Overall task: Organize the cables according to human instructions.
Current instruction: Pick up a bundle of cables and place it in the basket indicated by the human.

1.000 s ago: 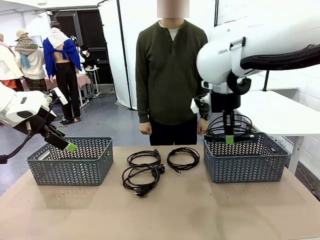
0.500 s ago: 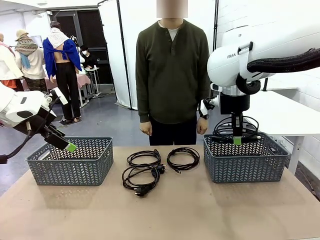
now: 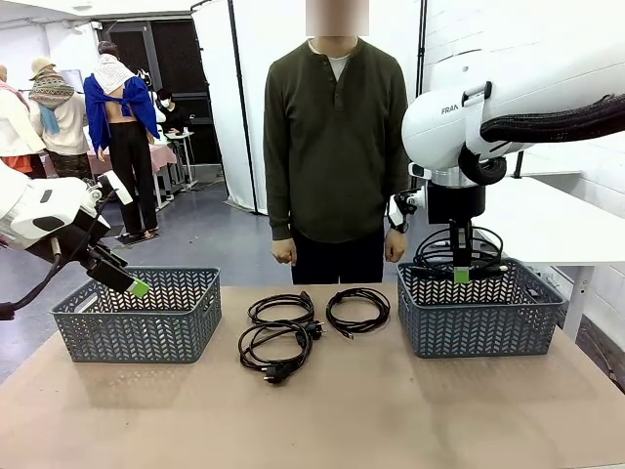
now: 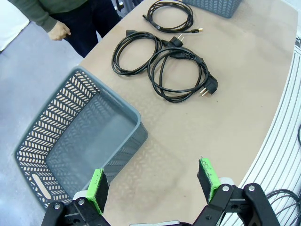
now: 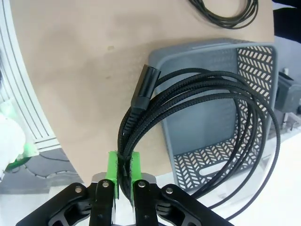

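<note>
Your right arm has moved a little to the right and lower in the last second, bringing its load down over the right basket (image 3: 479, 327).

Far to the left of that basket, your left gripper (image 4: 153, 182) hangs on a forearm that slopes downward. Its green pads (image 4: 98, 188) are spread wide with nothing between them, over the near rim of the left basket (image 3: 137, 337).

On the bare tan table (image 3: 391, 410), between the left basket and the right basket, lie three coiled cables (image 3: 276, 332). Two overlap, and the third (image 3: 357, 310) lies closest to the right basket.

Behind them the person (image 3: 335, 147) stands at the far edge with both arms down. One hand (image 3: 395, 244) is just beyond the right basket's far left corner.

Your right gripper (image 3: 461, 276) points straight down above the right basket. Its jaws are pinched tight on the fourth cable (image 5: 202, 94), whose loops hang at the basket's rim.

Beyond the right basket there are a white partition (image 3: 254, 98) and a grey floor (image 3: 205, 234).
</note>
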You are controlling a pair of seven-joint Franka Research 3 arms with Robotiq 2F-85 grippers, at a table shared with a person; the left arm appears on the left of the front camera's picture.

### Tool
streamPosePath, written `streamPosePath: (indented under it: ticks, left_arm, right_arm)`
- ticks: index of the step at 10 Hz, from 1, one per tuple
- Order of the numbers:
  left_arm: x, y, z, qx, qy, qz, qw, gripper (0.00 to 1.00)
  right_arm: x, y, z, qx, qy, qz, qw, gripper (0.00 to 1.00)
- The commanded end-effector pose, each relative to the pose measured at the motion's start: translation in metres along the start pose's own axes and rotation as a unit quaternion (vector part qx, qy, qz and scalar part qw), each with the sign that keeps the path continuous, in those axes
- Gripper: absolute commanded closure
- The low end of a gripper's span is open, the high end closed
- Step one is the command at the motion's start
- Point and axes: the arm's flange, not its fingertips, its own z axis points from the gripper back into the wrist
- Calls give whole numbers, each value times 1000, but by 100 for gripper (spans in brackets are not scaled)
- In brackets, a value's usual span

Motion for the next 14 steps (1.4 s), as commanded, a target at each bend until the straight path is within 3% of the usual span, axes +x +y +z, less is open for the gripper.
streamPosePath:
  ticks: [1, 5, 11, 14]
  left_arm:
    - [-1, 1, 0, 0, 0, 3, 1000, 0]
    - [-1, 1, 0, 0, 0, 3, 1000, 0]
    - [-1, 1, 0, 0, 0, 3, 1000, 0]
    - [-1, 1, 0, 0, 0, 3, 1000, 0]
  right_arm:
    - [3, -10, -1, -16, 3, 23, 1000, 100]
    - [-8, -42, -9, -27, 3, 79, 996, 100]
    - [-20, -99, -29, -22, -5, 86, 996, 100]
    - [-23, -111, -44, -17, 0, 91, 996, 100]
